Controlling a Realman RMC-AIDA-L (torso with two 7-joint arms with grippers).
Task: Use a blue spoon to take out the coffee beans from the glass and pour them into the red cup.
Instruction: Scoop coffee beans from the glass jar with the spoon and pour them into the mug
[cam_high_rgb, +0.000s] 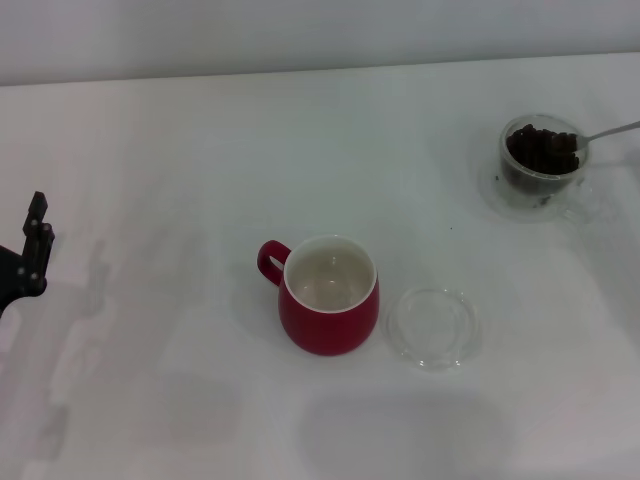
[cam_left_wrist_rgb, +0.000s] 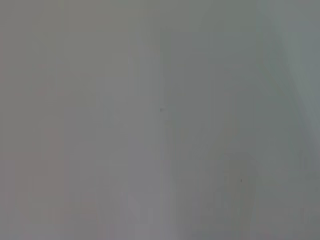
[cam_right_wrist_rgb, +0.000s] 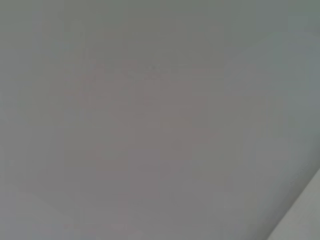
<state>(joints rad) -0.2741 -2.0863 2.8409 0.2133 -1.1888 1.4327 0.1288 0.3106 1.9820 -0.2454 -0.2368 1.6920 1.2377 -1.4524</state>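
Note:
The red cup stands near the middle of the white table, its loop handle pointing left, its white inside empty. The glass stands at the far right, heaped with dark coffee beans. The blue spoon leans in the glass with its silver stem running off the right edge; its pale blue handle is out of view. My left gripper is at the far left edge, away from everything. My right gripper is not in view. Both wrist views show only blank pale surfaces.
A flat shallow clear glass dish lies just right of the red cup. The glass stands on a clear saucer-like base. The white table reaches a pale wall at the back.

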